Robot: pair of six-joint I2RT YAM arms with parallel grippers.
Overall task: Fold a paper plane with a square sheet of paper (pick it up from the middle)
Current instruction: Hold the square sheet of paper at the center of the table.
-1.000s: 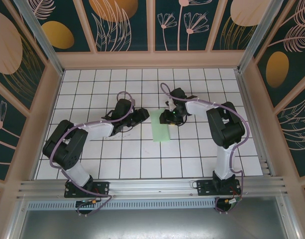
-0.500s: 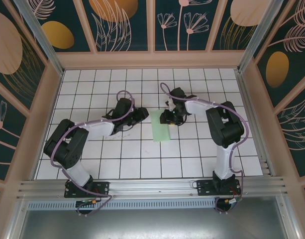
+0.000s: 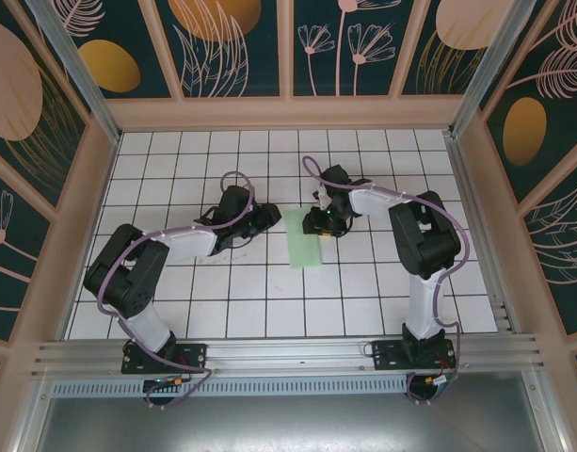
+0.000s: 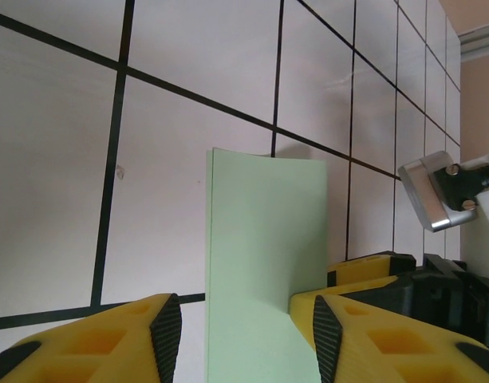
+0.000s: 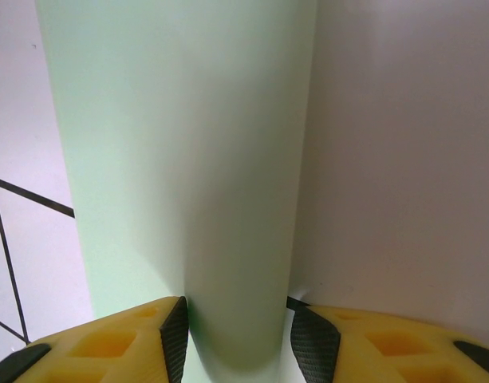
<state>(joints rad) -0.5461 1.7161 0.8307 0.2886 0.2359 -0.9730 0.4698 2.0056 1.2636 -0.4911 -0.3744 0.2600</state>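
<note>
Mint paper [image 3: 305,250] folded in half; only the right gripper straddles it.

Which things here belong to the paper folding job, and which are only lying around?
Belong to the job:
- thin pale mint-green paper sheet, lying folded over
- left gripper
- right gripper

Only around:
- white grid-tiled table
- dark floral-patterned wall panels

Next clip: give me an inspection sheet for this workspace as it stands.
Surface: white grid-tiled table, bare around the arms.
Job's things: green sheet of paper, folded to a narrow strip, lying mid-table.
Clutter: nothing seen.
Grippers: left tool raised to the left of the paper, right tool straddles the paper, jaws part open; whether the right one pinches it, cannot tell.
Cables: lilac cable looped along each arm.
Surroundings: floral wall panels, aluminium rail in front.
</note>
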